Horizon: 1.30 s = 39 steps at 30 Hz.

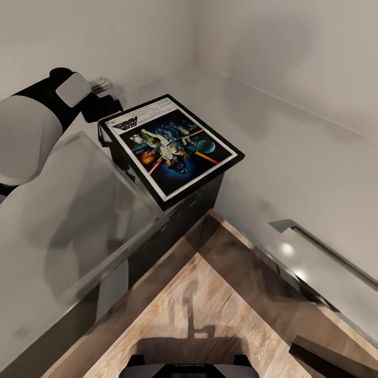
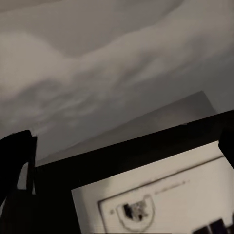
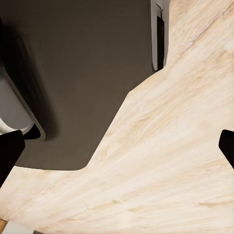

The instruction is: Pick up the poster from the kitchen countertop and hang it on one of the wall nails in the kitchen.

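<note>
The rectangular black-framed Star Wars poster (image 1: 171,147) sits in the upper-left centre of the head view, lifted and tilted above the corner of the smooth light grey kitchen countertop (image 1: 63,210), with its white title strip toward the upper left. The left gripper (image 1: 107,107), on the end of the white and black left arm (image 1: 31,131) at the upper left of the frame, meets the poster's upper-left end. Whether its fingers are clamped on the frame I cannot tell from this view.

In the left wrist view the poster's black frame (image 2: 131,156) and white border fill the lower half, with 1 dark finger (image 2: 14,161) at the left edge beside the frame; the grey wall (image 2: 97,58) fills the rest.

In the right wrist view 2 dark fingertips (image 3: 9,151) stand far apart at opposite edges, so the right gripper (image 3: 117,151) is spread wide with nothing between, above pale wooden flooring (image 3: 161,161) and a dark grey panel (image 3: 83,73).
</note>
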Tool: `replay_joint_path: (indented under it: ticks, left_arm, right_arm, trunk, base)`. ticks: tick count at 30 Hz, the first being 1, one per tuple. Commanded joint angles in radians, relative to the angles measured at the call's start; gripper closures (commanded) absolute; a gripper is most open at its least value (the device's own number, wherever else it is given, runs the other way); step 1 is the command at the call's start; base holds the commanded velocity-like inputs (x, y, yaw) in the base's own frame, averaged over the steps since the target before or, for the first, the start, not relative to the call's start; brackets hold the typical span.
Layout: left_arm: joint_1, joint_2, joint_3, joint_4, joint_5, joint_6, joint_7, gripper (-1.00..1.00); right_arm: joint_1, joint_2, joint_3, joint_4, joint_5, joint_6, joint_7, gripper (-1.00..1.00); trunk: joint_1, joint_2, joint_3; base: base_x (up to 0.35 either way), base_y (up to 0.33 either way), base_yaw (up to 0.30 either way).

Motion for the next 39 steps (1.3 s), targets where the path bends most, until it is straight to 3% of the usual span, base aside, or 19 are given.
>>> replay_joint_path:
  ticks: [1,17,27,39]
  left_arm:
    - [0.000,0.000,0.016,0.023,0.019,0.006,0.014,-1.00]
    - [0.000,-0.001,0.018,0.023,0.021,0.006,0.009,-1.00]
    - [0.000,-0.002,0.018,0.023,0.021,0.008,-0.047,-1.00]
    - [0.000,-0.001,0.019,0.023,0.020,0.008,-0.057,-1.00]
  right_arm:
    - [-0.002,0.000,-0.005,0.005,-0.008,-0.003,0.008,-1.00]
    - [-0.002,0.000,-0.005,0.005,-0.008,-0.003,0.008,-1.00]
    - [-0.002,0.000,-0.005,0.005,-0.008,-0.003,0.008,-1.00]
    - [-0.002,0.000,-0.005,0.005,-0.008,-0.003,0.008,-1.00]
  trunk:
    - [0.000,0.000,-0.001]
    - [0.000,0.000,-0.001]
    - [0.000,0.000,-0.001]
    - [0.000,0.000,-0.001]
  base:
    - [-0.020,0.000,0.000]
    - [-0.014,-0.064,0.000]
    - [-0.001,-0.009,0.000]
    - [-0.086,0.000,0.000]
